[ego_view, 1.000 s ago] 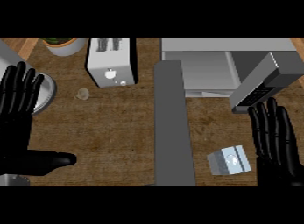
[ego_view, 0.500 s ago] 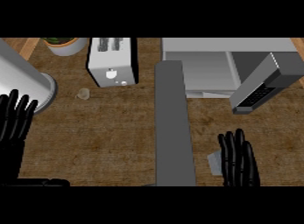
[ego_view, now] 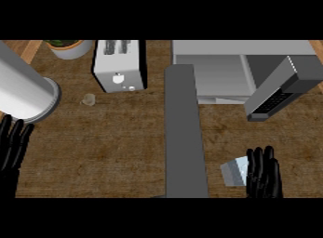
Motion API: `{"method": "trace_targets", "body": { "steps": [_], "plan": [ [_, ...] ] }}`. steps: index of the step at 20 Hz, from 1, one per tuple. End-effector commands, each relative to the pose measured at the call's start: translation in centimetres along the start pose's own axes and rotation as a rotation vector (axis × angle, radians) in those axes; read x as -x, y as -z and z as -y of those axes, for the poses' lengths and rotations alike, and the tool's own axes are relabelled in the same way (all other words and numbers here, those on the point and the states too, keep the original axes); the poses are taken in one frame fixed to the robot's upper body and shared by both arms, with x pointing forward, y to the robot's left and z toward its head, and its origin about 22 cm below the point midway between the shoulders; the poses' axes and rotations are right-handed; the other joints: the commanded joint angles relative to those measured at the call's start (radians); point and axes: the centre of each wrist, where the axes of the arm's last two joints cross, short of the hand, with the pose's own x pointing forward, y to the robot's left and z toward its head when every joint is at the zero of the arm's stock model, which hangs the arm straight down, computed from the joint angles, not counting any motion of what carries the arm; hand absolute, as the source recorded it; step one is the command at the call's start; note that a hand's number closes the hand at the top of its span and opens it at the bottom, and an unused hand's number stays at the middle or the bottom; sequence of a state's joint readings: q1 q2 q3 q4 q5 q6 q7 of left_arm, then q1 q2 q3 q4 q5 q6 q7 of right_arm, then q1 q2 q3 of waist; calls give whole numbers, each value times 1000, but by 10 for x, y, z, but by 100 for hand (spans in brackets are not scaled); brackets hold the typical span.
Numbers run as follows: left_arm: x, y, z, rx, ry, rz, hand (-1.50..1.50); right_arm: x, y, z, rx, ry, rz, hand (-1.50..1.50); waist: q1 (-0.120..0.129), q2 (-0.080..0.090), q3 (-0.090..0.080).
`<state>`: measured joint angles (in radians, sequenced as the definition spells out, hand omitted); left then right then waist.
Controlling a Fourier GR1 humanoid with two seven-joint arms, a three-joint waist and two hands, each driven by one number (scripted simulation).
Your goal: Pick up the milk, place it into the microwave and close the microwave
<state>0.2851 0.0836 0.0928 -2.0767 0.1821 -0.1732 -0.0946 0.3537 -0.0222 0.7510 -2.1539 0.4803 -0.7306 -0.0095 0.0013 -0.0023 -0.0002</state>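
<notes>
Looks from the robot's head steeply down onto the wooden counter (ego_view: 109, 153), facing away from the body. Puts the far side along the top: plant pot (ego_view: 71, 48) far left, toaster (ego_view: 120, 65) just right of it, microwave (ego_view: 218, 69) far right. Sits near enough to crop tightly, catching only the left hand (ego_view: 6, 148) at the near left edge and the right hand (ego_view: 262, 174) near right, both cut off at the lower border.

Toaster (ego_view: 120, 69) left of microwave (ego_view: 222, 69), plant pot (ego_view: 71, 47) left of toaster, milk (ego_view: 232, 173) before microwave, perhaps touching right hand (ego_view: 263, 174)
</notes>
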Motion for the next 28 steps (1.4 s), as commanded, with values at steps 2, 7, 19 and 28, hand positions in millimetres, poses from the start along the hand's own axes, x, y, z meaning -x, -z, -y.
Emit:
{"method": "trace_targets", "body": {
  "steps": [2, 7, 19, 28],
  "plan": [
    [5, -20, -4, -12, 6, -14, -150, 15, 16, 2, 88, -96, 3, -150, 4, 2, 0],
    [-8, -29, 7, -8, 6, -10, -150, 39, -19, 4, 94, -147, -17, -150, 0, 0, 1],
    [3, -43, -5, -6, -2, -6, -150, 87, -2, 65, 183, -220, -56, -150, -3, 0, 1],
    [-8, -42, 6, 7, 11, -18, -150, 135, -7, 105, 170, -243, -116, -150, -1, 1, 1]
  ]
}}
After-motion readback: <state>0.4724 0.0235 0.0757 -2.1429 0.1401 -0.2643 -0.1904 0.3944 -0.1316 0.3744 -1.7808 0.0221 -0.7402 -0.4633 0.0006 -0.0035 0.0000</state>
